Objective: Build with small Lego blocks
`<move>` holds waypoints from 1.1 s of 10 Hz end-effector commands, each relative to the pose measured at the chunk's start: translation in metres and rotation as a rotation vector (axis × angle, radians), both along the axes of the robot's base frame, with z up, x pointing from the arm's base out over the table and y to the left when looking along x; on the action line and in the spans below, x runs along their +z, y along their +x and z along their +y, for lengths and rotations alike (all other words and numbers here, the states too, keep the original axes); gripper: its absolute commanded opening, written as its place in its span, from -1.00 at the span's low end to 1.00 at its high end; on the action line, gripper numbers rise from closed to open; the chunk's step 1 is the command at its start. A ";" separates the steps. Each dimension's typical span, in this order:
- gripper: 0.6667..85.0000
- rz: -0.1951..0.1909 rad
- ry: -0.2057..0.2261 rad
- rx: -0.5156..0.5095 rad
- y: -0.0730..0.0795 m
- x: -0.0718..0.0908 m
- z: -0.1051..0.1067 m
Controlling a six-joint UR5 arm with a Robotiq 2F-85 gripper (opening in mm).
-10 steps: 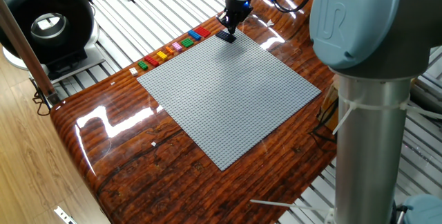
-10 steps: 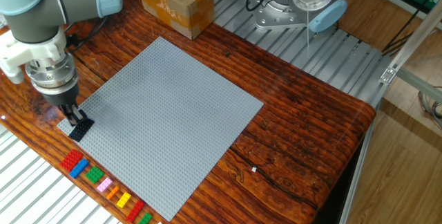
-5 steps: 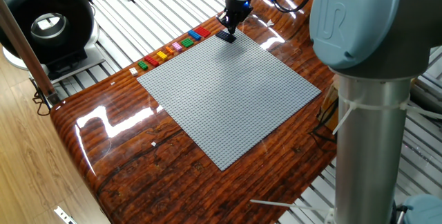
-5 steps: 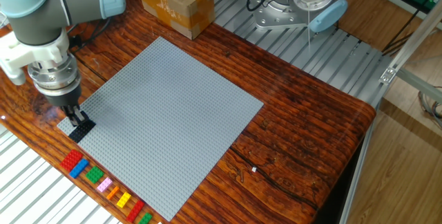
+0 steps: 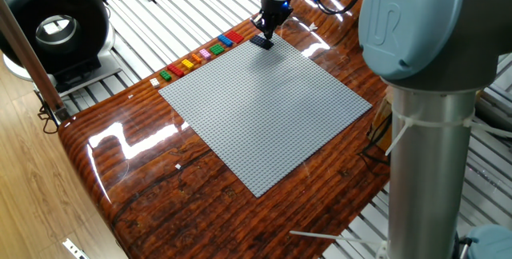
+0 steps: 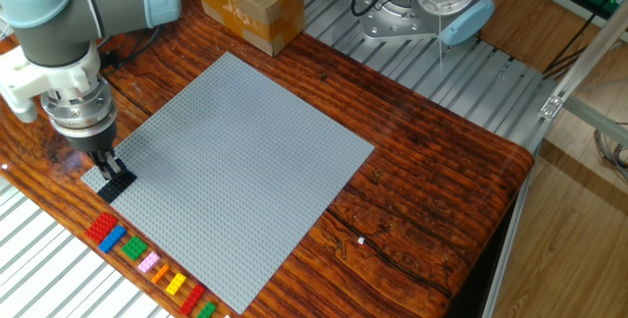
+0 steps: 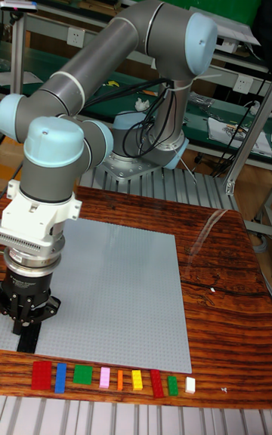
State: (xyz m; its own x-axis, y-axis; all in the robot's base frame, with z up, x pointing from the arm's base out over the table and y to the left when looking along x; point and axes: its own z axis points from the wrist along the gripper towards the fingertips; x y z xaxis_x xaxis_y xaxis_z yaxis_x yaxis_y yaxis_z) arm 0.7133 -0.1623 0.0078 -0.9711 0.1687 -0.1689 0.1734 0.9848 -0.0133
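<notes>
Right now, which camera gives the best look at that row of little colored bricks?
The tall fixed view: the row of small Lego blocks runs straight across, each color separate. The other fixed view shows the same row slanted and cut off at the bottom edge. One fixed view shows it far off and tiny.

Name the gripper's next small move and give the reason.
Probably a short straight press down: the gripper's closed fingers are on a dark brick at the corner of the grey baseplate, apparently on the studs. Whether it is fully seated cannot be told.

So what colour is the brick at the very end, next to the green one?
White, best seen in the tall fixed view.
</notes>
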 end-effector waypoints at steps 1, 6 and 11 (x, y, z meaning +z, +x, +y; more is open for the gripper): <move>-0.99 -0.001 0.006 -0.020 0.001 0.002 0.002; -0.99 0.024 -0.004 -0.009 -0.001 0.005 -0.001; -0.99 0.035 -0.041 -0.044 0.016 0.009 -0.002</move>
State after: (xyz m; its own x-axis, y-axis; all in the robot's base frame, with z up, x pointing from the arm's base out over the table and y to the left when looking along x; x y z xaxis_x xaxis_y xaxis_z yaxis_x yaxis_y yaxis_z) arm 0.7218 -0.1668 0.0162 -0.9729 0.1842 -0.1400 0.1946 0.9787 -0.0650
